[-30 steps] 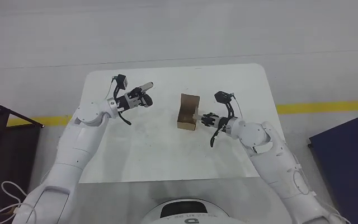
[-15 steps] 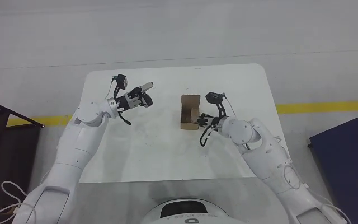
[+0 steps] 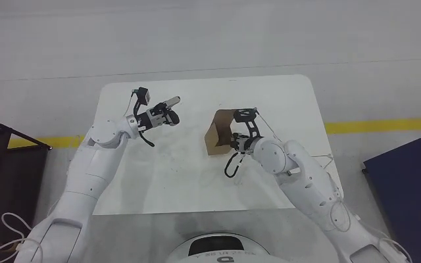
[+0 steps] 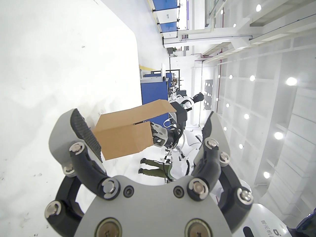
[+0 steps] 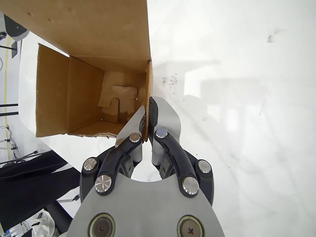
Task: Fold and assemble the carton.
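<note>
Right gripper: clamped on the carton wall edge.
Left gripper: jaws wide apart, empty, over table.

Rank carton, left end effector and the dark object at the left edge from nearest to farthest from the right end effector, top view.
1. carton, gripped by the right end effector.
2. left end effector, across the table.
3. dark object, far left floor.

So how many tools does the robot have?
2. The right tool is shut on one wall of the carton, mid-table. The left tool is open, off to the carton's side, not touching it.
</note>
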Tool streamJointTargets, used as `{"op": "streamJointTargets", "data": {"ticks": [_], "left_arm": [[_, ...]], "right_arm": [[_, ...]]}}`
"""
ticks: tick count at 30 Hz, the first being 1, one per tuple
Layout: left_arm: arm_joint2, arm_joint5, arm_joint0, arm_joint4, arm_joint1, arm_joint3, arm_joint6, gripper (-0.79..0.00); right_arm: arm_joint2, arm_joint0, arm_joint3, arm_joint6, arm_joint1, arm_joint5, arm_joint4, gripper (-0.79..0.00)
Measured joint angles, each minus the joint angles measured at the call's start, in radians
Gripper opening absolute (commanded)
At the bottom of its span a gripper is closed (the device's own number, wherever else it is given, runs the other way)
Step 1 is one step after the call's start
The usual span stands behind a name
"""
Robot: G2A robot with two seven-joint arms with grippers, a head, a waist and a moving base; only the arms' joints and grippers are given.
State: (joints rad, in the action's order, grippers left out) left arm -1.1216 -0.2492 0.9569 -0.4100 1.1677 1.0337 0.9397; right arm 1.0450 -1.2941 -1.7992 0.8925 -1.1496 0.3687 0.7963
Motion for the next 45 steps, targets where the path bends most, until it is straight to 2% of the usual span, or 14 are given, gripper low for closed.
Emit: {"op": "streamJointTargets", "data": {"ticks": [8, 11, 14, 16, 19, 25, 29, 33, 39, 45], "left_arm": [[0.0, 0.0, 0.0, 0.0, 0.0, 0.0, 0.0, 0.0], [0.0, 0.0, 0.0, 0.0, 0.0, 0.0, 0.0, 0.0], [0.0, 0.0, 0.0, 0.0, 0.0, 0.0, 0.0, 0.0], [0.0, 0.0, 0.0, 0.0, 0.0, 0.0, 0.0, 0.0], [0.0, 0.0, 0.0, 0.0, 0.0, 0.0, 0.0, 0.0], [0.0, 0.0, 0.0, 0.0, 0.0, 0.0, 0.0, 0.0], [0.0, 0.0, 0.0, 0.0, 0.0, 0.0, 0.0, 0.0], [0.0, 0.0, 0.0, 0.0, 0.0, 0.0, 0.0, 0.0], [0.0, 0.0, 0.0, 0.0, 0.0, 0.0, 0.0, 0.0], [0.0, 0.0, 0.0, 0.0, 0.0, 0.0, 0.0, 0.0]], "right_arm": [[-0.01, 0.001, -0.046, 0.057, 0.001, 0.072, 0.097, -0.779], [-0.013, 0.014, -0.024, 0.074, -0.003, 0.09, 0.095, -0.557], [-0.015, 0.027, 0.002, 0.082, -0.008, 0.1, 0.085, -0.419], [-0.016, 0.034, 0.01, 0.089, -0.01, 0.103, 0.077, -0.394], [-0.01, 0.04, 0.009, 0.09, -0.013, 0.099, 0.055, -0.311], [0.026, 0.034, 0.008, 0.056, -0.017, 0.061, -0.026, -0.311], [0.087, 0.013, 0.036, -0.019, -0.017, -0.031, -0.154, -0.206], [0.168, -0.019, 0.126, -0.13, -0.015, -0.197, -0.315, -0.015], [0.234, -0.08, 0.193, -0.263, -0.012, -0.373, -0.431, 0.0], [0.262, -0.107, 0.287, -0.308, -0.017, -0.556, -0.622, 0.0]]}}
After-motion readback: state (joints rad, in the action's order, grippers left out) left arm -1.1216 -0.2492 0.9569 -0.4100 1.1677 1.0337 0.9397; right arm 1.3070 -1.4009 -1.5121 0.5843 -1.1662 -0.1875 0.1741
